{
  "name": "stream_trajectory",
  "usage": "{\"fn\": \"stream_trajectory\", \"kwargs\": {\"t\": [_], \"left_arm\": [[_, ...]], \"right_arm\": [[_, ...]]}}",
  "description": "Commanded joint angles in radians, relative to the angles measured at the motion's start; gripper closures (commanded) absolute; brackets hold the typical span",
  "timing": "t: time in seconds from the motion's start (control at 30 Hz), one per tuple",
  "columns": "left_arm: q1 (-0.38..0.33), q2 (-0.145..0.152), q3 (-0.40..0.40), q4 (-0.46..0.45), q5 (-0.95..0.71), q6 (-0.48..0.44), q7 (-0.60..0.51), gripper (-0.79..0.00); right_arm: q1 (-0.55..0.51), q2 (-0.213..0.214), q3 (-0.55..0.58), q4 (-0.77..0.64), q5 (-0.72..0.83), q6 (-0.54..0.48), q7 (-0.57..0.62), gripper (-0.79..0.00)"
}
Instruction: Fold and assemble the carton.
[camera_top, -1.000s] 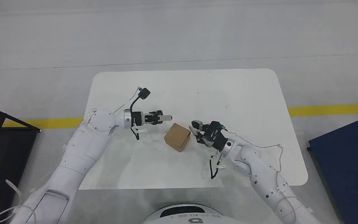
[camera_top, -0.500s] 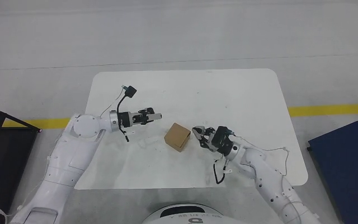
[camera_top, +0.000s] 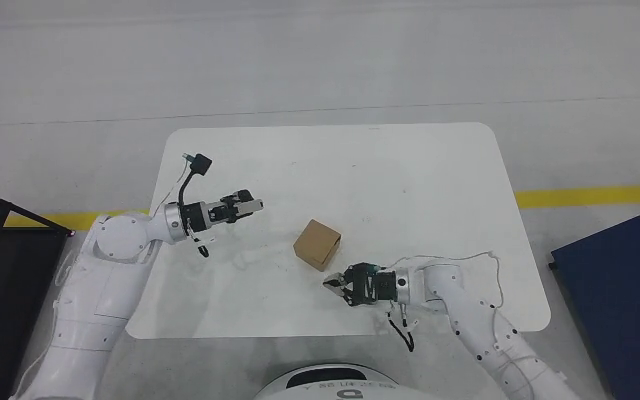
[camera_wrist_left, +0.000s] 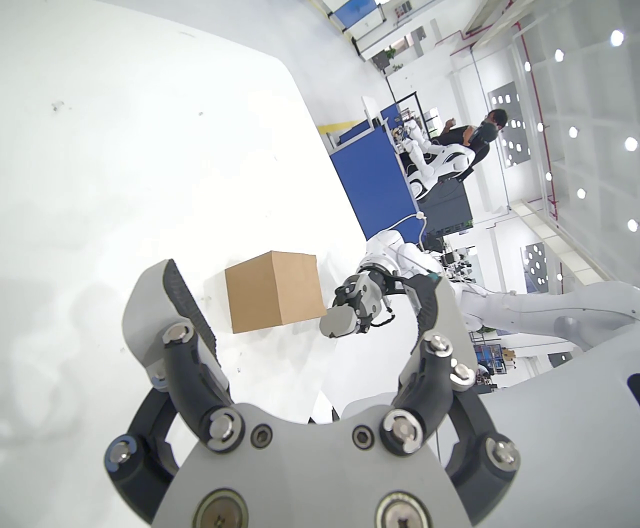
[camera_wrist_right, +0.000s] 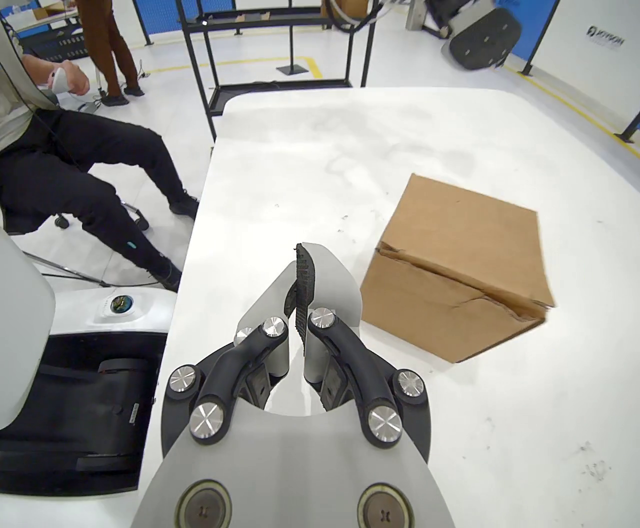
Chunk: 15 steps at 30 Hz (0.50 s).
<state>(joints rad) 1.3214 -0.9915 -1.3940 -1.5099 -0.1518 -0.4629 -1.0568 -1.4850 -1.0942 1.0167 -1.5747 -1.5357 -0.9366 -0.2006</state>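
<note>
since a second ago the left gripper (camera_top: 252, 205) has drawn back from the carton (camera_top: 317, 244) toward 9 o'clock. The right gripper (camera_top: 330, 283) has swung from the carton's 3 o'clock side round to its 5 o'clock side. the carton itself lies where it lay.

top view: the closed brown carton rests on the white table (camera_top: 430, 180), a little toward 6 o'clock from the table's middle, turned so that one corner points to 6 o'clock. the left gripper hangs over the table at the carton's 10 o'clock, well apart from it, tip aimed toward the carton. the right gripper sits low at the carton's 5 o'clock, just beside that near corner but apart from it, tip aimed toward 9 o'clock.

left wrist view: the left gripper's fingers (camera_wrist_left: 172, 295) are spread wide with nothing between them. beyond them the carton stands square on the table, and the right gripper shows just to the right of it.

right wrist view: the right gripper's pads (camera_wrist_right: 303, 280) are pressed together, pinching nothing. the carton lies just beside the fingers on the bare table, with a narrow gap between. its flaps are folded in, and a ragged, creased seam (camera_wrist_right: 450, 285) runs across the face turned to the camera.
</note>
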Motion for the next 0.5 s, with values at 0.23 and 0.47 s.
{"fn": "stream_trajectory", "kwargs": {"t": [0.23,0.47], "left_arm": [[0.037,0.007,-0.015,-0.008,-0.025,-0.023,0.002,-0.785],[0.049,0.010,0.006,-0.021,-0.025,-0.015,-0.011,-0.785]], "right_arm": [[0.186,-0.079,-0.161,0.075,0.177,0.264,0.228,0.000],[0.234,-0.100,-0.212,0.092,0.213,0.215,0.138,0.000]]}}
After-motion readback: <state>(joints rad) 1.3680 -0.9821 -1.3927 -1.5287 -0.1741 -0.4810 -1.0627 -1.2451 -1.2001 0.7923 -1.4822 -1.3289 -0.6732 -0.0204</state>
